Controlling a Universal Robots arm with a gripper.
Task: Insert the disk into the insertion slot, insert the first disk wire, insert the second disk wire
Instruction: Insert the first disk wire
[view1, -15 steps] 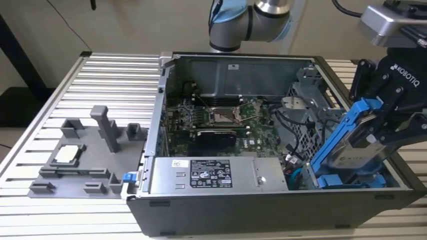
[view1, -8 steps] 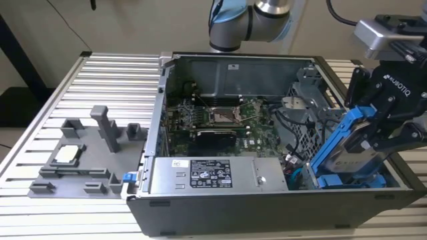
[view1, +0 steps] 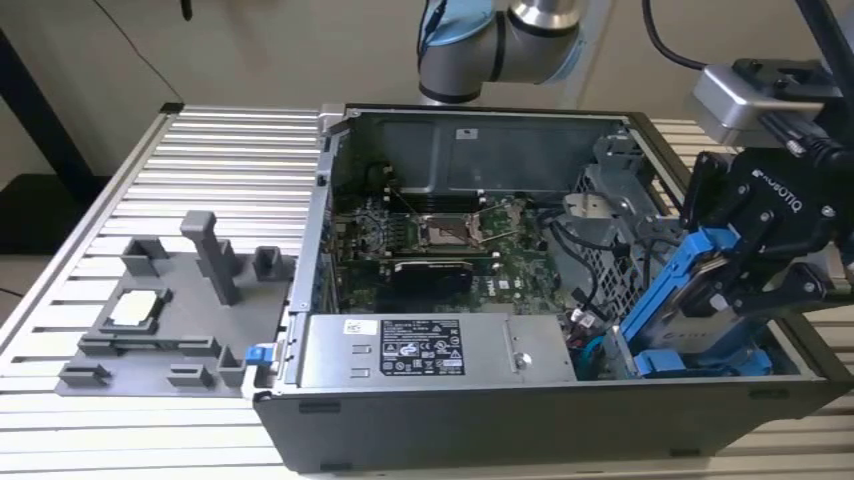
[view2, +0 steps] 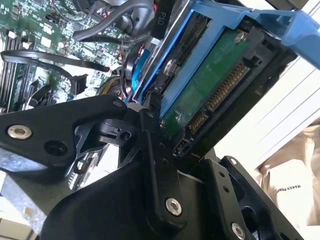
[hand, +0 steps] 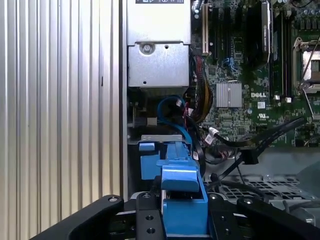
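The lower end of the disk (view1: 681, 285) drops behind the wall of the computer case (view1: 534, 420). I cannot tell how deep it sits in the insertion slot (view1: 663, 362), whose blue rails show at the lower right of the exterior view. My arm (view1: 501, 45) is cut off by that view's top edge. In the second wrist view the disk's label side is turned away from me, and I see its green board and a row of connector pins.

My gripper (view1: 737, 285) holds the disk. In the first wrist view my 2 fingers (hand: 145, 220) are drawn in narrow against the 2 sides of its blue frame, with no gap showing.

The disk is tilted, and its upper end leans toward the exterior view's right and stands above the case rim. My arm comes in from behind the case at the top centre of the exterior view. My wrist hangs over the case's right end, beside the motherboard (view1: 441, 240) and loose black cables (hand: 260, 140).
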